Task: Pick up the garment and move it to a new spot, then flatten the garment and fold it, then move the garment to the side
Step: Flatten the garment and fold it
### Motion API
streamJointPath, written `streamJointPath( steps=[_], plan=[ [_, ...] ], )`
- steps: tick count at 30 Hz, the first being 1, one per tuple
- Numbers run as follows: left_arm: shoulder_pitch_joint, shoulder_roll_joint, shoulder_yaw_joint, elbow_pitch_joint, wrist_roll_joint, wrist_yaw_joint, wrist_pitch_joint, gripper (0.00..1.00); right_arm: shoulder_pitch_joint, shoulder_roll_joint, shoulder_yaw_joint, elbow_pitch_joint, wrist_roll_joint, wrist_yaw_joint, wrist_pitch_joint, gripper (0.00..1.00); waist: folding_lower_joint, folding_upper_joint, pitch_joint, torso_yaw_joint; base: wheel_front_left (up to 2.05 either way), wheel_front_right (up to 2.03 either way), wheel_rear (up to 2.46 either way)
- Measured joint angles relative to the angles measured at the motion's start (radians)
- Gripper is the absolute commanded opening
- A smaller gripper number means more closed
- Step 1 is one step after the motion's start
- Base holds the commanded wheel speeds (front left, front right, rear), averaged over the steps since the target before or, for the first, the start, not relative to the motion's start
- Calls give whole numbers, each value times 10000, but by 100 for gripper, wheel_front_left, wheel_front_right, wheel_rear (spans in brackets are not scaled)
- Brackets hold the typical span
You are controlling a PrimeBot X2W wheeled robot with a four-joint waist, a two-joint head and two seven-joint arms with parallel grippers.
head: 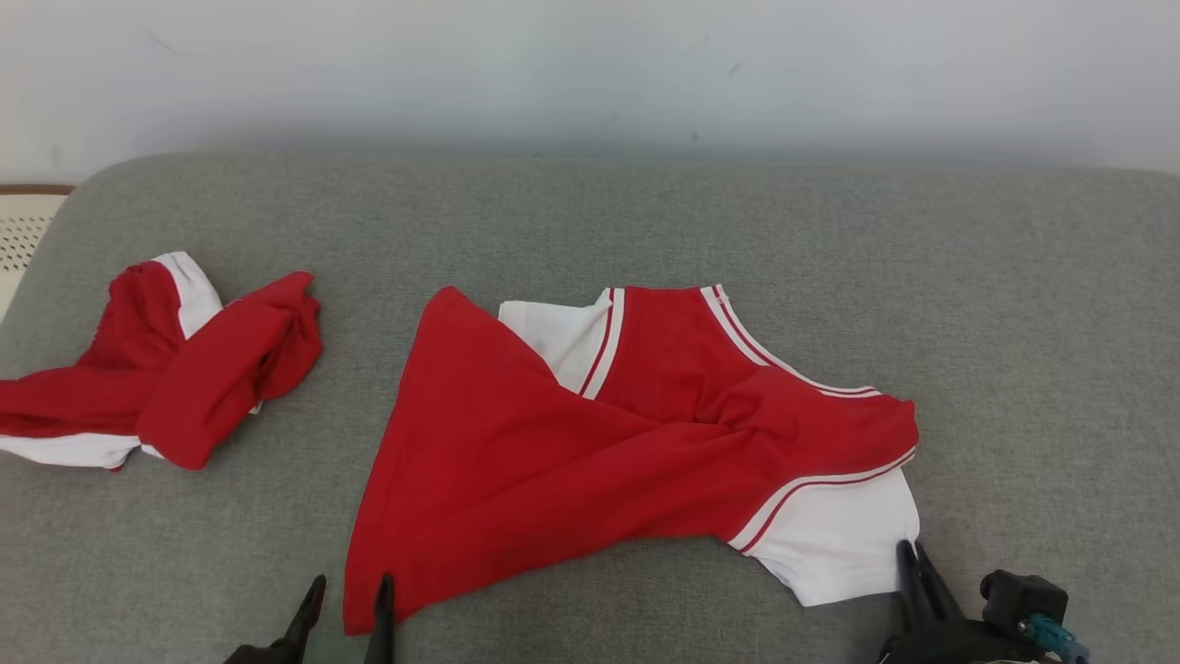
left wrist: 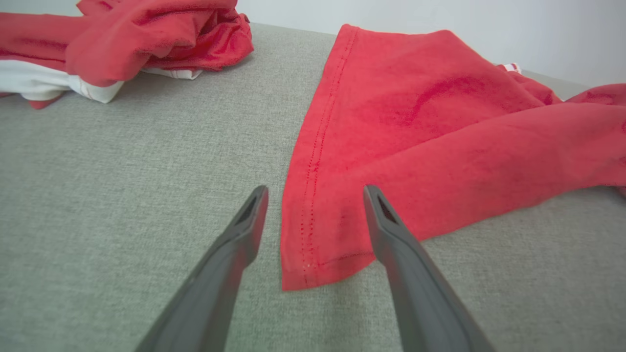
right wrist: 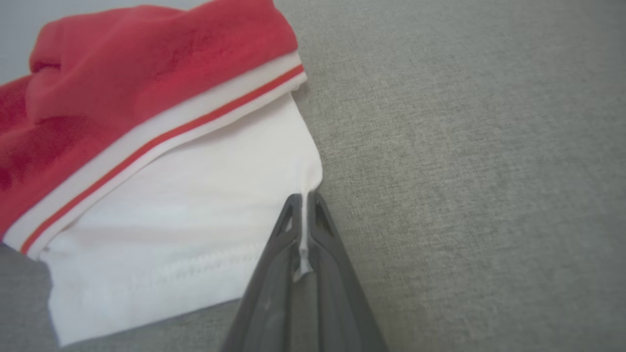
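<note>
The head camera looks down and forward over the grey surface (head: 645,212) to the far wall (head: 590,74). The left wrist camera sits low by the near-left hem corner (left wrist: 313,254) of the red jersey (head: 516,461). The right wrist camera, closer, faces its near-right white sleeve (right wrist: 195,205). Both patches lie within the head view.

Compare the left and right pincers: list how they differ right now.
The left pincer is open; the right pincer is shut. The left pincer straddles the red hem corner of the garment, gripping nothing; the right pincer pinches the edge of its white sleeve. Shared: both sit at the near edge of the same garment on the grey cushion.
</note>
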Motion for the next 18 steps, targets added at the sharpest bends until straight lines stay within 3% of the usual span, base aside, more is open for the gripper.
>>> streamJointPath(
  steps=[8,18],
  plan=[
    [-187,4,75,224,-569,-17,0,100,446,-596,-355,-489,-36,4,44,0,0,1,109,-350,0,0,0],
    [-103,0,-249,132,-1367,-359,0,100,649,-614,-364,-761,-33,4,56,0,0,0,172,-584,0,0,0]
  ],
)
